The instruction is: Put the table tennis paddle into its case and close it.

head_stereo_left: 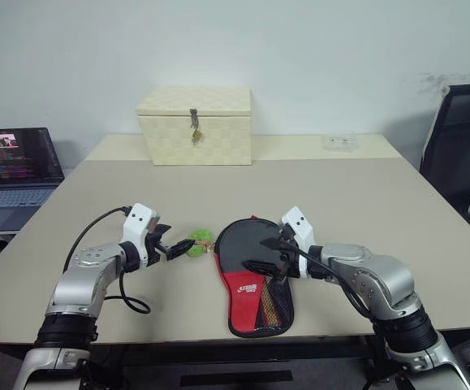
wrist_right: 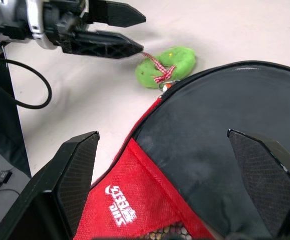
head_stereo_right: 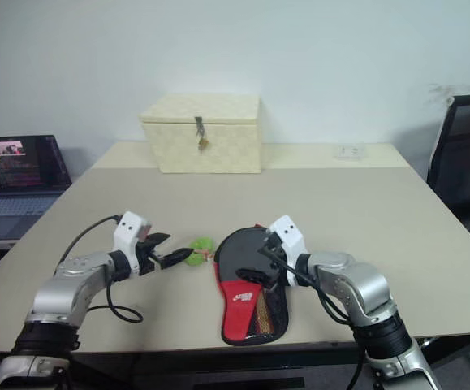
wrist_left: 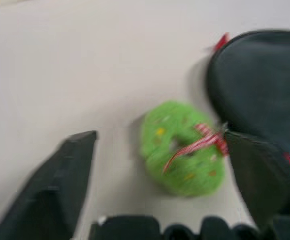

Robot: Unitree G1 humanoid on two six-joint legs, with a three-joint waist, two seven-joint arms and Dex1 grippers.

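Paddle case lies flat near the front edge of the beige table, round end toward the far side and the red mesh-pocket end toward the robot, so its long axis runs from 12 to 6 o'clock in the head views. No table tennis paddle lies loose on the table; judging by the full, rounded look of the black part, it is probably already inside, though the frames cannot confirm it. The green charm hangs off the round end at about 10 o'clock from the case's middle, tied by a red-and-white cord, and I take it to mark the zip pull.

Left gripper points across toward the charm from 9 o'clock, its two black fingers spread apart with the charm just beyond their tips and not pinched. That placement suits reaching for the pull. Right gripper sits over the case from its 3 o'clock side, jaws wide and gripping nothing; in the right wrist view its fingers straddle the black fabric and the white logo. I judge it placed to steady the pouch while the other hand works the zip, a step that seems unfinished.
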